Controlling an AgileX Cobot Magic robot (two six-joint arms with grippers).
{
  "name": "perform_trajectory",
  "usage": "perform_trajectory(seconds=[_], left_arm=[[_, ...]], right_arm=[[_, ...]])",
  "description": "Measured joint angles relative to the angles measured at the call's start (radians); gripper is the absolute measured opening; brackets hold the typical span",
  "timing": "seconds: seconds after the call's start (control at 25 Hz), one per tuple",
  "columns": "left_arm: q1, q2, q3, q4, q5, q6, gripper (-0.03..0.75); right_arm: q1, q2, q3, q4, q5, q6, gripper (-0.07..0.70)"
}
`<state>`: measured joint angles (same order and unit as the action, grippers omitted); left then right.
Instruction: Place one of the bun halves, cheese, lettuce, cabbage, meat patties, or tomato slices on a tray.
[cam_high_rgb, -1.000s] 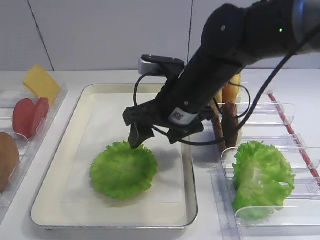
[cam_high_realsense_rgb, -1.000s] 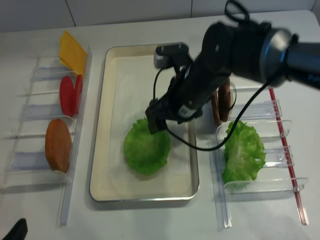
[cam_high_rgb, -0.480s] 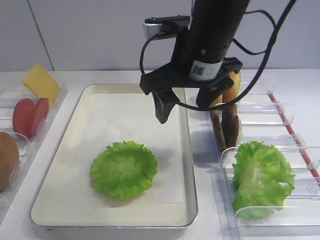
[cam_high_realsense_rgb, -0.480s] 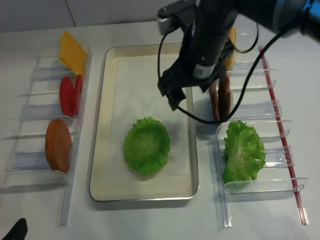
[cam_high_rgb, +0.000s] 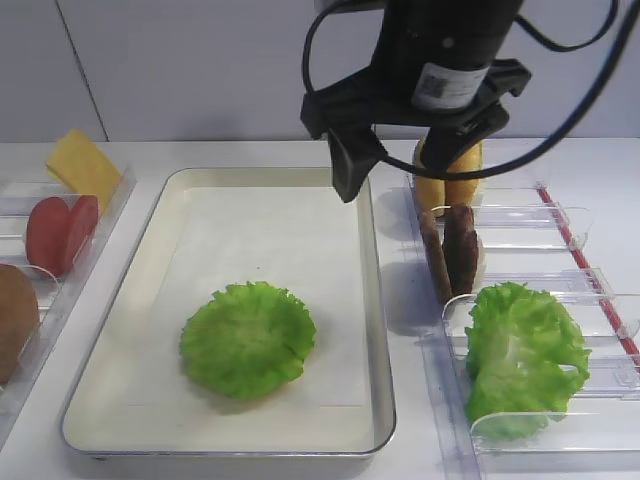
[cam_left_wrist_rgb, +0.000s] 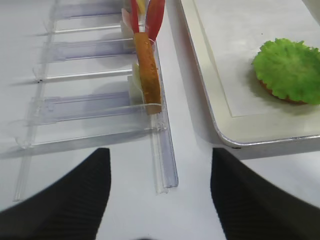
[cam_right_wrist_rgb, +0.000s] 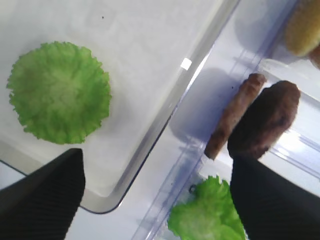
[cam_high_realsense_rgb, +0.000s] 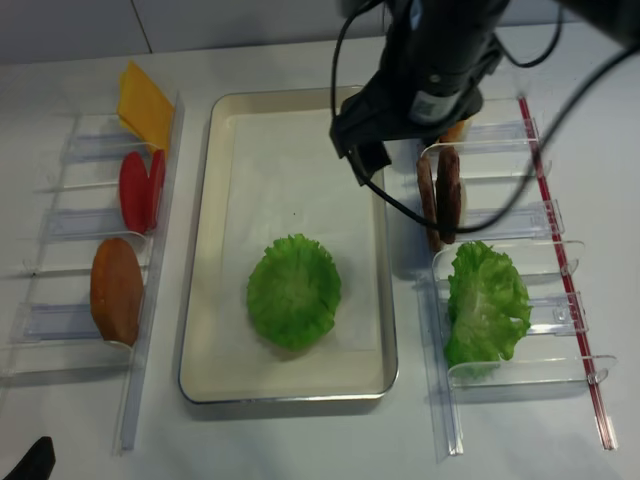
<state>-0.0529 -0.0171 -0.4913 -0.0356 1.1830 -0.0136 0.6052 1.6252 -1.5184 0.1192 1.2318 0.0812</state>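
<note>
— What's around you?

— A white table (cam_high_rgb: 250, 155) against a pale wall. My right claw (cam_high_rgb: 400, 165) hangs spread wide, holding nothing.

— Count things.

— One lettuce (cam_high_rgb: 247, 338) lying flat on the tray (cam_high_rgb: 372, 300) (near its front), one cheese (cam_high_rgb: 82, 165), two tomato slices (cam_high_rgb: 62, 230), two patties (cam_high_rgb: 452, 250), one big leaf (cam_high_rgb: 522, 355).

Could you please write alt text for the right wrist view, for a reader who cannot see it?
Looking down between the open right gripper's dark fingers: a lettuce lies flat on the tray. To the right, two meat patties stand on edge in a clear rack, with a green leaf below them.
</note>
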Motion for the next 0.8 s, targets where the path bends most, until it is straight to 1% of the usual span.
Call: perform_trajectory(seconds=[0.28, 0.8], left_arm=[[0.0, 0.0, 0.0, 0.0, 0.0, 0.0, 0.413], [0.0, 0.0, 0.0, 0.0, 0.0, 0.0, 0.413]], right_arm=[[0.0, -0.309, 0.225, -0.002, 0.008, 0.0, 0.584], [0.0, -0.984, 0.591, 0.011, 0.027, -0.01, 0.583]])
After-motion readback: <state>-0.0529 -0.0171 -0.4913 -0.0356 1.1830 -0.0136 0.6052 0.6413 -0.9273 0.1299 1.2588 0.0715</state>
